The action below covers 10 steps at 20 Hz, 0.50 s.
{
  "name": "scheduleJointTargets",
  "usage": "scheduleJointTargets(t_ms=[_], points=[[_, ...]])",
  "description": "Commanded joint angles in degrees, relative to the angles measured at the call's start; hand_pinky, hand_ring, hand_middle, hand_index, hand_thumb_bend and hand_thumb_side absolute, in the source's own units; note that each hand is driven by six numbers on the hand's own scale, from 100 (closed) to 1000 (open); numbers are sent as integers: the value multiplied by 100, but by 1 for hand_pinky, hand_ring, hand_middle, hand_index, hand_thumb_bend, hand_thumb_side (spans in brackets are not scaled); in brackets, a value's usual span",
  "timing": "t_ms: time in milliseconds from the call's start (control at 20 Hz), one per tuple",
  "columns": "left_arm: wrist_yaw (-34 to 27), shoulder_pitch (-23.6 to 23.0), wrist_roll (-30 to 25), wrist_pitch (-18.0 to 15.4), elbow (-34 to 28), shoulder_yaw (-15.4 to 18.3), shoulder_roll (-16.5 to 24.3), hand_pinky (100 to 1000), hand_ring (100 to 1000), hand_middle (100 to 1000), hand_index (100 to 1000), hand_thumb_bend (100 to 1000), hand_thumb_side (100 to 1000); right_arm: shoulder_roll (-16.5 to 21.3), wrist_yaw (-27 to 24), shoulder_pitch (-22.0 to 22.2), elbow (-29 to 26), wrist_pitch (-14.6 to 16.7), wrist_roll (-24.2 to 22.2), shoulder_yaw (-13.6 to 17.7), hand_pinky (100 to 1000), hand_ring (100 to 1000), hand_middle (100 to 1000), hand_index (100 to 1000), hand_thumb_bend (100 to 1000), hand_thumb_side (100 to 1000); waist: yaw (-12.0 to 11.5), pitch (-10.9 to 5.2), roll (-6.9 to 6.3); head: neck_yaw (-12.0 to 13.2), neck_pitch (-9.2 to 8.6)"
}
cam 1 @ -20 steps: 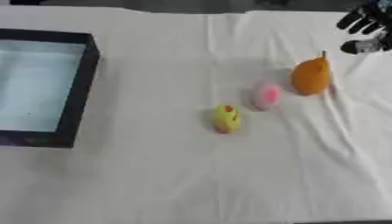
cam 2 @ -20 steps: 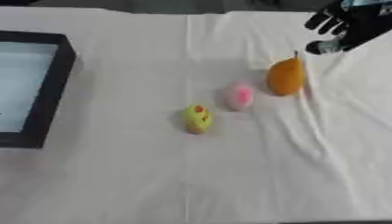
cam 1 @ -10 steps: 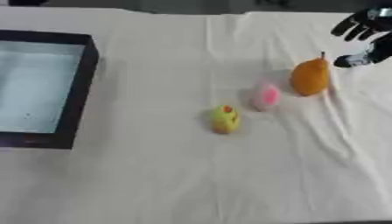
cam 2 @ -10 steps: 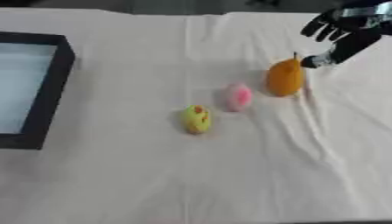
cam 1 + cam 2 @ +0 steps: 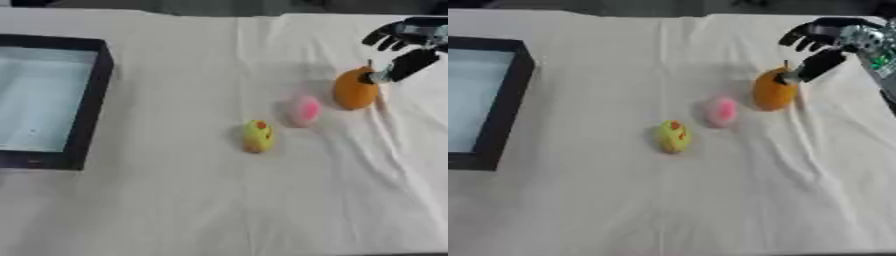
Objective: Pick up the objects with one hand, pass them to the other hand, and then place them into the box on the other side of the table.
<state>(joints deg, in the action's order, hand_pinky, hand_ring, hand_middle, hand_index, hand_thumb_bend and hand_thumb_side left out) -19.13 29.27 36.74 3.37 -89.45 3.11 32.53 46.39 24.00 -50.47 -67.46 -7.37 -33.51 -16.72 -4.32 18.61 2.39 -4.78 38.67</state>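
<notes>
Right eye view, right hand (image 5: pixel 830 41) at the table's far right, fingers spread and holding nothing, thumb tip by the orange pear-shaped fruit (image 5: pixel 773 90) with a dark stem, pink object (image 5: pixel 722 111) beside, yellow red-spotted one (image 5: pixel 672 136) nearer, black-rimmed box (image 5: pixel 54 99) far left.

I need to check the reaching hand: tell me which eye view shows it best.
The right eye view: the right hand shows whole with its wrist, thumb tip at the orange fruit, fingers spread. The left eye view shows the same hand nearer the picture's edge, its wrist cut off.
</notes>
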Motion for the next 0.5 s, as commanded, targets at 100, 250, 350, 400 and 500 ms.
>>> scheduleJointTargets(t_ms=[100, 250, 350, 400, 500], points=[[4, -8, -10, 20, -253, 52, 22, 658, 766, 696, 820, 637, 595, -12, 231, -148, 329, 82, -33, 34, 908, 893, 888, 892, 483, 281, -21, -109, -78, -30, -40], [-46, -42, 5, 14, -286, 60, 1, 658, 766, 695, 818, 636, 596, -101, 415, -183, 559, 137, -25, 57, 908, 893, 888, 893, 489, 275, -34, -95, -86, -31, -34], [-61, -54, 11, 10, -301, 62, -7, 659, 766, 695, 817, 635, 597, -146, 540, -202, 702, 166, -21, 65, 908, 894, 889, 894, 495, 271, -41, -85, -88, -29, -39], [-68, -59, 14, 10, -306, 62, -9, 659, 765, 694, 817, 633, 599, -167, 605, -207, 768, 180, -31, 64, 909, 894, 889, 895, 497, 270, -45, -80, -90, -28, -42], [-78, -64, 23, 12, -311, 63, -4, 660, 765, 694, 817, 633, 599, -200, 709, -215, 864, 220, -65, 62, 909, 894, 889, 895, 499, 270, -49, -74, -92, -25, -41]])
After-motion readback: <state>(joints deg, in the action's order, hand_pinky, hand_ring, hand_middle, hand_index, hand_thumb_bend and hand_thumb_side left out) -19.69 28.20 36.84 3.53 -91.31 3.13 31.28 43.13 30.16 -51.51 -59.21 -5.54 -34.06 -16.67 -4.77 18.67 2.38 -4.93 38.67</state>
